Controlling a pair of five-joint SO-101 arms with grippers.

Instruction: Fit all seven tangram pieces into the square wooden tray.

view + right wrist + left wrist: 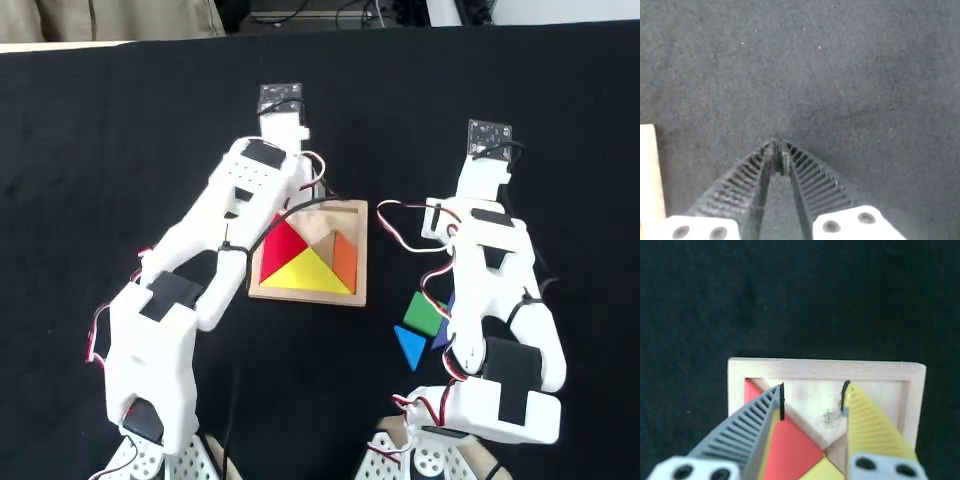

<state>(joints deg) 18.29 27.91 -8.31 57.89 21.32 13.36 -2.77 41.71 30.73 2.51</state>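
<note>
Left tool (813, 400): jaws spread wide, empty, tips low over the bare patch inside the square wooden tray (825, 367), just beside the red triangular piece (790, 445). The yellow triangular piece (305, 270) and orange piece (344, 258) are also seated.

Right tool (778, 157): pinched together, empty, above the black worktop (840, 75).

The green squarish piece (421, 312) and blue triangular piece (409, 346) lie loose outside the tray, back beside the right arm. That arm is likely nearer to them.

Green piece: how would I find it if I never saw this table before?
Look at the black table and find the wooden tray in the middle. Between the tray and the right arm, a few loose pieces lie on the table. The green piece is the only green one, with a blue triangle right beside it.
</note>
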